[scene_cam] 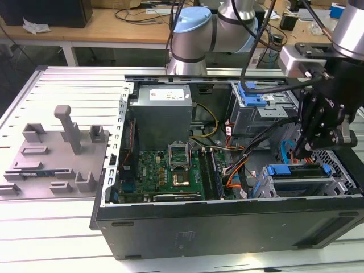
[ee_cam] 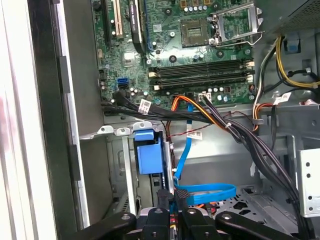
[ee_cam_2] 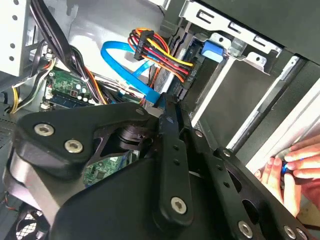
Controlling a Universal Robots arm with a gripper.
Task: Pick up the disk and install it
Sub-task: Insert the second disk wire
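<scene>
The arm [scene_cam: 227,25] is built of silver-grey tubes with rounded joints, one of them capped in pale blue [scene_cam: 192,21]. Black cables [scene_cam: 259,40] run along it down to the wrist. The gripper [scene_cam: 300,149] is matte black with angular linkage bars. In the second wrist view those black links [ee_cam_2: 172,165] carry round silver screws [ee_cam_2: 74,146] and small holes.

disk [scene_cam: 298,170] in case [scene_cam: 227,227] (bay) — pincer [scene_cam: 300,149] above
</scene>
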